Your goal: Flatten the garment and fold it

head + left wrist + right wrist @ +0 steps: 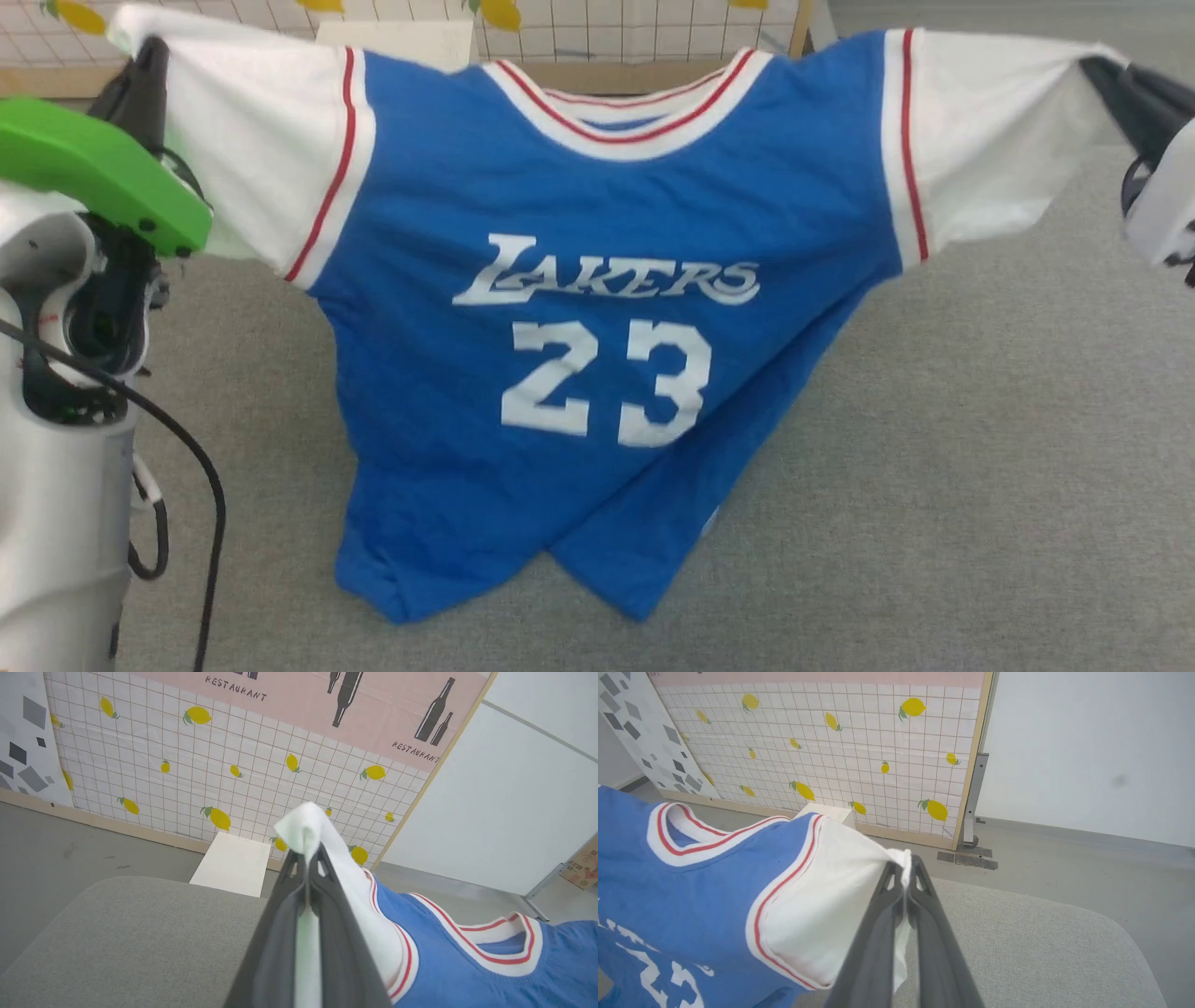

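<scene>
flatten step, fold not started. the garment point(579, 308) hangs stretched between both arms, front side with lettering and number facing the head camera. the collar is up and the body sags toward the grey worktop point(980, 467). the lower hem looks to rest on the worktop, bunched, with one corner doubled over the other; exact contact is hard to tell.

the left end effector point(306, 858) is closed tight on the tip of one white sleeve, with a tuft of cloth poking out past the fingertips. the right end effector point(906, 868) is pinched shut the same way on the other sleeve's edge. both grips are thin, just cloth edge, and the sleeves are pulled out sideways, fairly taut.

behind it all is a lemon-print wall panel point(187, 765), with a white box point(231, 863) at its foot. a black cable point(201, 467) hangs by the robot's body, apart from the shirt.

judgement: the shirt is spread in the air and ready to be laid down. the next move calls for lowering both arms together and keeping the sleeve tension equal. it should also drag away from the hem so the bunched bottom unrolls flat instead of folding under. risks: a sleeve tip slipping out of a pinch, or the hem staying creased.
</scene>
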Tool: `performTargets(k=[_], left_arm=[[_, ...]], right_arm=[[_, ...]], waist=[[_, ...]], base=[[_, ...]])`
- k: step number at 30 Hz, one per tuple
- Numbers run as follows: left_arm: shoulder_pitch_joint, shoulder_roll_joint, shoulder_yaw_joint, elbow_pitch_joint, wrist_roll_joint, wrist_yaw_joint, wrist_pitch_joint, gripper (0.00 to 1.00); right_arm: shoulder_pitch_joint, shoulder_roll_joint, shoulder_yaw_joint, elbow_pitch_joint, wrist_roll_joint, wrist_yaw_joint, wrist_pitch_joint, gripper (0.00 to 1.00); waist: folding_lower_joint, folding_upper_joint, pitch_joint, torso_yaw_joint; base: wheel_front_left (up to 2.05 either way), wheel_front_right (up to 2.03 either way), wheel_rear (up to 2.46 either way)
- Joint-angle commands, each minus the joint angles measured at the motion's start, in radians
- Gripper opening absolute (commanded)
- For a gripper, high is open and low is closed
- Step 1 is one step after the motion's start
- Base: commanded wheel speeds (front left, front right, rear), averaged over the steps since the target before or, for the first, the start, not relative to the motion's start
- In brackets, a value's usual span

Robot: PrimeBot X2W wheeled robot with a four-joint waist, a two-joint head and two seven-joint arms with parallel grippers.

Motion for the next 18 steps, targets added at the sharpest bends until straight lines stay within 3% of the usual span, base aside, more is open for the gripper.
performTargets(k=[1, 9, 18], left_arm=[[-0.033, 0.003, -0.001, 0.003, 0.008, -0.007, -0.002, 0.00], [-0.259, 0.012, -0.055, 0.107, 0.059, -0.030, 0.006, 0.00], [-0.654, -0.025, -0.129, 0.306, 0.169, -0.061, -0.090, 0.00]], right_arm=[[-0.028, 0.008, -0.008, -0.007, 0.012, -0.001, 0.009, 0.00], [-0.219, 0.020, -0.023, 0.043, 0.012, -0.001, 0.037, 0.00], [-0.594, 0.040, -0.032, 0.236, -0.065, -0.001, -0.034, 0.00]], waist=[[0.0001, -0.0001, 0.004, -0.006], [0.0001, -0.0001, 0.111, -0.013], [0.0001, -0.0001, 0.288, -0.019]], base=[[0.00, 0.00, 0.00], [0.00, 0.00, 0.00], [0.00, 0.00, 0.00]])
